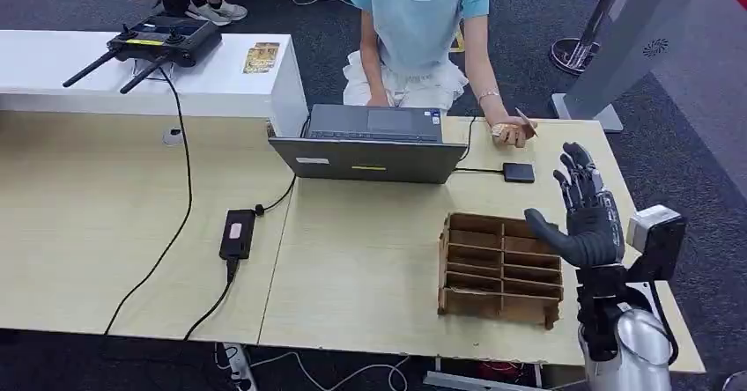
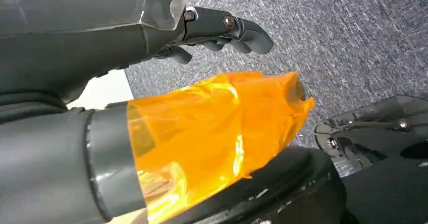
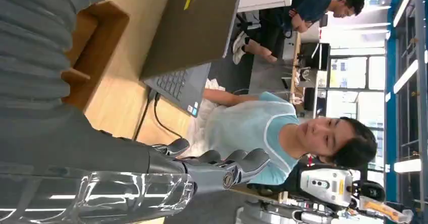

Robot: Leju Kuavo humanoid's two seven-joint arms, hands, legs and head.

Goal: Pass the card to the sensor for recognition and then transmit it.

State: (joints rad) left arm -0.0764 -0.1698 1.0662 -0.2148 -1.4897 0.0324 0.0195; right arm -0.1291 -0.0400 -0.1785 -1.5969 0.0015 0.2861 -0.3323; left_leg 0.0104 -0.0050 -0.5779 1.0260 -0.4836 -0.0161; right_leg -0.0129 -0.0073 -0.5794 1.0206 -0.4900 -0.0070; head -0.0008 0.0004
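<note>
The robot's right hand [image 1: 583,219] was raised above the right end of the light wooden table [image 1: 352,259], palm turned inward, fingers spread apart and extended upward, thumb stretched toward the left, with nothing between them. In the right wrist view the same hand [image 3: 202,166] appeared with its dark fingers [image 3: 242,161] lightly bent and apart, pointing toward the seated person [image 3: 262,128]. The card [image 1: 526,122] was held tilted in that person's hand [image 1: 511,133], which rested on the far edge of the table just right of the laptop [image 1: 374,144]; card and robot hand were apart. A small dark sensor pad [image 1: 519,173], joined by a cable to the laptop, lay flat on the table between the person's hand and the robot's right hand. A brown slotted cardboard organizer [image 1: 500,268] sat near the table's front edge, just left of the right hand. The left hand [image 2: 222,32] hung over grey carpet [image 2: 353,37], its fingers extended and only slightly bent, holding nothing, beside a part wrapped in orange film [image 2: 212,133]. Farther left on the table lay a black power adapter [image 1: 238,233] with its cord, and a remote controller [image 1: 163,40] with antennas rested on the white counter [image 1: 53,70] behind.
</note>
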